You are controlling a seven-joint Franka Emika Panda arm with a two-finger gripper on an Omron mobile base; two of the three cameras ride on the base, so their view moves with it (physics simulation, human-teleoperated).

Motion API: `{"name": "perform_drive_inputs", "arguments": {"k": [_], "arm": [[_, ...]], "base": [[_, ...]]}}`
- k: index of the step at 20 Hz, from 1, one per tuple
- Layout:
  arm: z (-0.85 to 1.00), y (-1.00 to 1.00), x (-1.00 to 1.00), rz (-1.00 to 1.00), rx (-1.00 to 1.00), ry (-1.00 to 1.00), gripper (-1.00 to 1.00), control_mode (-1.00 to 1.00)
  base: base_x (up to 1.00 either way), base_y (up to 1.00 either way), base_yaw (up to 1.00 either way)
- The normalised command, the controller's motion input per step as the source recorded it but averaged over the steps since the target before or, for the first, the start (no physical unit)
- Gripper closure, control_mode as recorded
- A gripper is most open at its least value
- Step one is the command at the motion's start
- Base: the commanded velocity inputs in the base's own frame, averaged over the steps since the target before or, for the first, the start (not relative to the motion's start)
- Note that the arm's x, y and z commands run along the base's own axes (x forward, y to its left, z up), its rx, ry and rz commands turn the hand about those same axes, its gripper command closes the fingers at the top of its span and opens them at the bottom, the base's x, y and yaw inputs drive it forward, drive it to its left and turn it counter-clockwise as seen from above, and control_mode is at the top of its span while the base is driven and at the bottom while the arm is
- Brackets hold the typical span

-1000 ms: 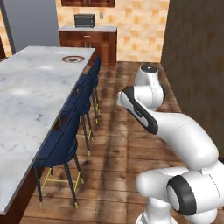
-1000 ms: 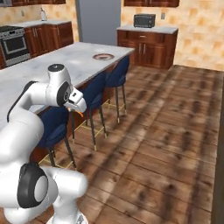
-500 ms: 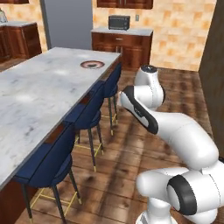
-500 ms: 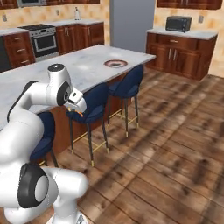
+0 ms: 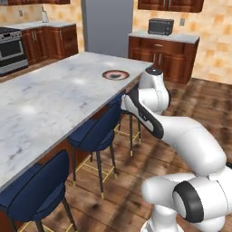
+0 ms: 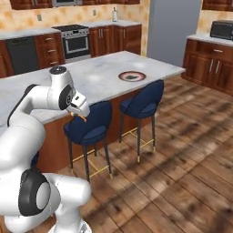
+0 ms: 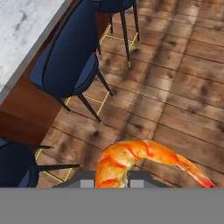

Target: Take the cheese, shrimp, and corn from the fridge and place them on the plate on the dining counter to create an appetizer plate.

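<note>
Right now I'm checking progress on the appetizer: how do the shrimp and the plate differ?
The shrimp is curved and orange, held in the shut gripper above the wood floor; the plate is round and flat, resting on the marble counter. The shrimp hangs beside the stools; the plate lies further along the counter, with no food seen on it.

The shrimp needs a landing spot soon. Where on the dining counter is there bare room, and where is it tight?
The dining counter is bare marble all around the plate, whose centre holds no food. Below the counter edge it is crowded with blue stools. The pincer is shut on the shrimp.
</note>
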Motion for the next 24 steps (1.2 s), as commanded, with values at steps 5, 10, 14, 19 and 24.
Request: {"name": "perform_drive_inputs", "arguments": {"k": [5, 10, 14, 19, 24], "arm": [[0.0, 0.0, 0.0, 0.0, 0.0, 0.0, 1.0, 1.0], [0.0, 0.0, 0.0, 0.0, 0.0, 0.0, 1.0, 1.0], [0.0, 0.0, 0.0, 0.0, 0.0, 0.0, 1.0, 1.0], [0.0, 0.0, 0.0, 0.0, 0.0, 0.0, 1.0, 1.0], [0.0, 0.0, 0.0, 0.0, 0.0, 0.0, 1.0, 1.0]], "base": [[0.85, -0.98, 0.38], [0.77, -1.0, 0.38], [0.7, -1.0, 0.39], [0.66, -1.0, 0.4], [0.66, -0.96, 0.44]]}}
